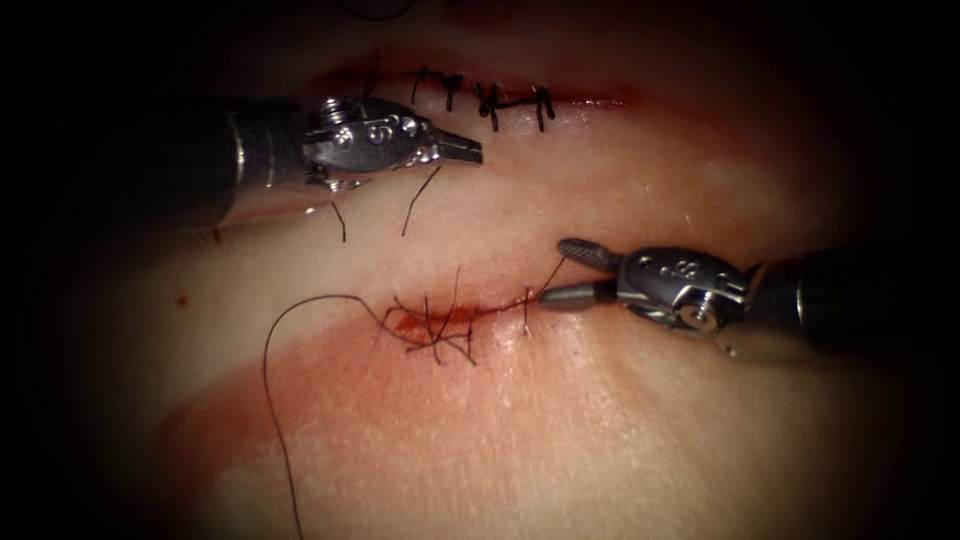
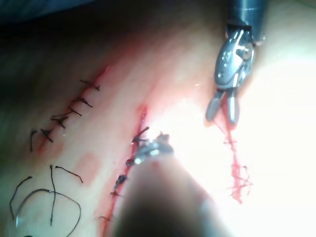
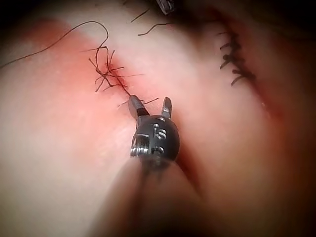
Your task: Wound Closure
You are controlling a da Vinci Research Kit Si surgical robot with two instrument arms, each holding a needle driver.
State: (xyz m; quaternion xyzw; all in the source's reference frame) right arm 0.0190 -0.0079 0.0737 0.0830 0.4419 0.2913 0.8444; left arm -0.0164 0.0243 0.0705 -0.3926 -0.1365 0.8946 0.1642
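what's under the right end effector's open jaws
The right end effector hangs open at the right end of the cut, over thread and pale tissue. Tissue beneath its lower jaw is hidden.

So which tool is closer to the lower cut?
Right. The right tool sits at the right end of the lower cut; the left tool is above it, beside the stitched upper cut.

No legible text, label, brand, number or sign was found. The wrist housing of the right tool (image 1: 578,272) carried small raised marks just behind its jaws, seen in the endoscope and right wrist views, too small to read. The left tool (image 1: 462,150) bore similar marks behind its jaws, likewise unreadable.
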